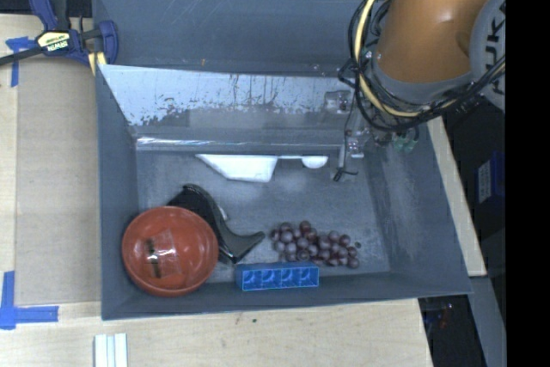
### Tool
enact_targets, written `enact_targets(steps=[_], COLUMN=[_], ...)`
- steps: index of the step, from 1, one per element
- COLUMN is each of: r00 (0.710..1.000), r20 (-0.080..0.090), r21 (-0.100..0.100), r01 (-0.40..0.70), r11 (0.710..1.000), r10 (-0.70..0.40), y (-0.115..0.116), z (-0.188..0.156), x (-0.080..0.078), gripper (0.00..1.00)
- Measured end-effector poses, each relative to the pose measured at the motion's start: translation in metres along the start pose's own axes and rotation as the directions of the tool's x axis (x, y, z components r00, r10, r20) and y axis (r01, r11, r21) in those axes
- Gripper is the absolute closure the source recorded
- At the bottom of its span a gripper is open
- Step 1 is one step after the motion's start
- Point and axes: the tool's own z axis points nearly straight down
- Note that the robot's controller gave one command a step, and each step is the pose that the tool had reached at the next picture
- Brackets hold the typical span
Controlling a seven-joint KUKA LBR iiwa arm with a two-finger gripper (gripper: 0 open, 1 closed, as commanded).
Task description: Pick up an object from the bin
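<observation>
My gripper (pixel 348 161) hangs below the orange wrist cover at the bin's back right, its fingertips low over the floor. Just left of it lies a white flat scoop-like piece (pixel 245 166) with a thin white handle end (pixel 314 161) reaching towards the fingers. Nothing shows between the fingers. A bunch of dark purple grapes (pixel 314 244) lies in front of the gripper, near the front wall.
A blue flat brick (pixel 280 278) lies at the front edge. A round red-orange ball-like thing (pixel 169 250) sits in the front left corner, with a black curved piece (pixel 215 223) beside it. Bare floor lies between the white piece and the grapes.
</observation>
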Motion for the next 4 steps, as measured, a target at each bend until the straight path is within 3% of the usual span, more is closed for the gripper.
enact_targets(steps=[1,2,3,4], r00=[0.987,0.973,0.997,0.994], r20=[0.002,0.012,-0.003,0.018], r21=[0.001,0.003,0.000,0.003], r01=[0.160,0.232,0.081,0.110], r11=[0.987,0.973,0.997,0.994], r10=[-0.160,-0.232,-0.081,-0.111], y=[-0.008,-0.007,-0.001,-0.014], z=[0.122,0.081,0.136,0.165], x=[0.046,0.074,0.095,0.080], gripper=[0.00,0.00,0.00,0.00])
